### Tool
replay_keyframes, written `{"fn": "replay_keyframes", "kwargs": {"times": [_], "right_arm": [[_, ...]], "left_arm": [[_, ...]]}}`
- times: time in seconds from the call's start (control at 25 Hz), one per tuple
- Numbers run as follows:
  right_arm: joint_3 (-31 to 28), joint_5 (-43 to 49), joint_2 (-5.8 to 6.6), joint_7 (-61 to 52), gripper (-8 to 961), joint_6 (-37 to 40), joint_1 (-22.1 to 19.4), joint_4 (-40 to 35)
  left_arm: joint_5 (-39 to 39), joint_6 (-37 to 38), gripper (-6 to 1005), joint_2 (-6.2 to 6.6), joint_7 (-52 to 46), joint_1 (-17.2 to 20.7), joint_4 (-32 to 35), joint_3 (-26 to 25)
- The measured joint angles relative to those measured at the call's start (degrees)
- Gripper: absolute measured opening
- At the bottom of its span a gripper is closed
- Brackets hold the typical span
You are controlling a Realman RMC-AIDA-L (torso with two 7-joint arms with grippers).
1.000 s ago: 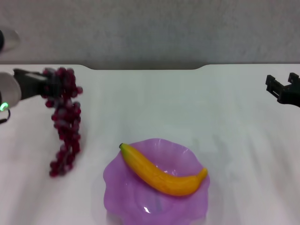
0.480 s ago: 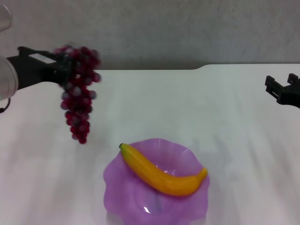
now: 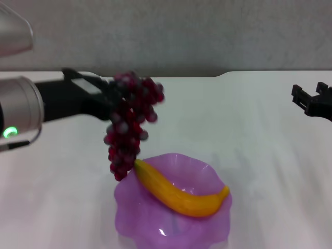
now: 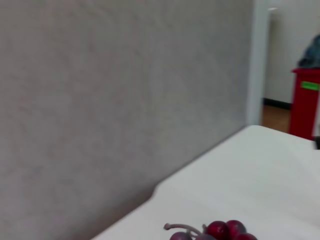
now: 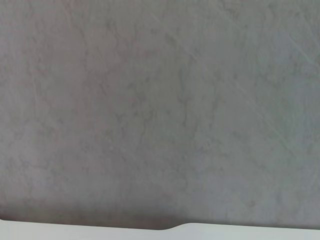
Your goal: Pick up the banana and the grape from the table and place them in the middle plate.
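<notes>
My left gripper (image 3: pixel 115 92) is shut on the top of the grape bunch (image 3: pixel 128 124), dark red-purple, which hangs in the air with its thin end just above the far-left rim of the purple plate (image 3: pixel 207 174). The bunch's top and stem also show in the left wrist view (image 4: pixel 210 231). The yellow banana (image 3: pixel 176 191) lies across the plate, its dark tip at the left rim beside the hanging grapes. My right gripper (image 3: pixel 310 98) is open and empty, parked at the far right above the white table (image 3: pixel 249 124).
A grey wall runs behind the table's notched far edge (image 3: pixel 223 74). In the left wrist view a red bin (image 4: pixel 306 102) stands beyond the table's end. The right wrist view shows only the wall and the table edge (image 5: pixel 165 228).
My left arm has lifted the grape bunch off the table and carried it right and nearer, from the far left to the plate's left rim. The banana, plate and right arm have not moved.
</notes>
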State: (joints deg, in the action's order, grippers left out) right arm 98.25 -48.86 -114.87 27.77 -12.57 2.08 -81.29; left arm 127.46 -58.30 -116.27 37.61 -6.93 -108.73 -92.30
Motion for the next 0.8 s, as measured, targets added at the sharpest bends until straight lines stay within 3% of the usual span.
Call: {"fn": "replay_keyframes", "kwargs": {"times": [0.48, 0.8], "right_arm": [[0.07, 0.03, 0.0, 0.09, 594, -0.32, 0.42, -0.01], [0.08, 0.1, 0.0, 0.15, 594, -0.79, 0.6, -0.01]], "left_arm": [[-1.44, -4.25, 90, 0.06, 2.76, -1.89, 3.24, 7.19], [-2.72, -6.26, 89, 0.09, 3.76, -0.3, -2.92, 6.64]]}}
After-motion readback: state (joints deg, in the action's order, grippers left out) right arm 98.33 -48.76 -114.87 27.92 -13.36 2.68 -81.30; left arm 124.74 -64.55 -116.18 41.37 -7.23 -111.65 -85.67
